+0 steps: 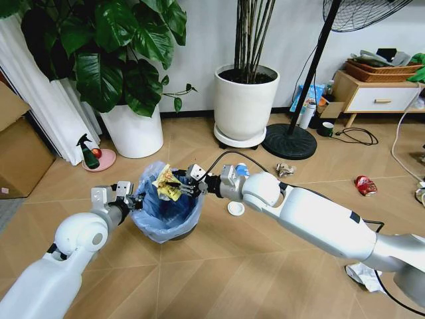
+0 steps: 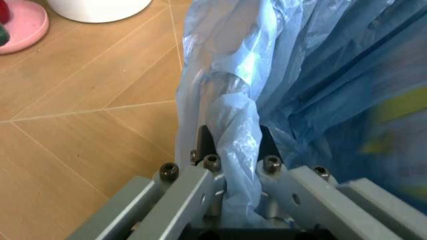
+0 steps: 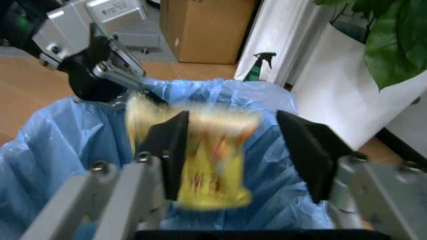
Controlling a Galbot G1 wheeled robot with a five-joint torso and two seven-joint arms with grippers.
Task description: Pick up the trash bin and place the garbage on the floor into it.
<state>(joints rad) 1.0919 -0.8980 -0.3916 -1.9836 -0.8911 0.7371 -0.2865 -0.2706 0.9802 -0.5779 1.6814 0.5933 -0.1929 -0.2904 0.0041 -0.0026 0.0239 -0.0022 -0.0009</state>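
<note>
The trash bin, black with a crinkly blue bag, is on the floor in front of me. My left gripper is shut on its near-left rim, and the left wrist view shows the bag's edge pinched in the left gripper. My right gripper hangs open over the bin's mouth. A yellow wrapper shows blurred between its spread fingers, above the bag. The wrapper is at the bin's top. More garbage lies around: a white lid, a paper wad, a red can, white paper.
Two big white plant pots stand behind the bin, and a fan base to the right. A cardboard box sits at the left, with a pink dish and spray bottle. A cabinet and cables are at the back right.
</note>
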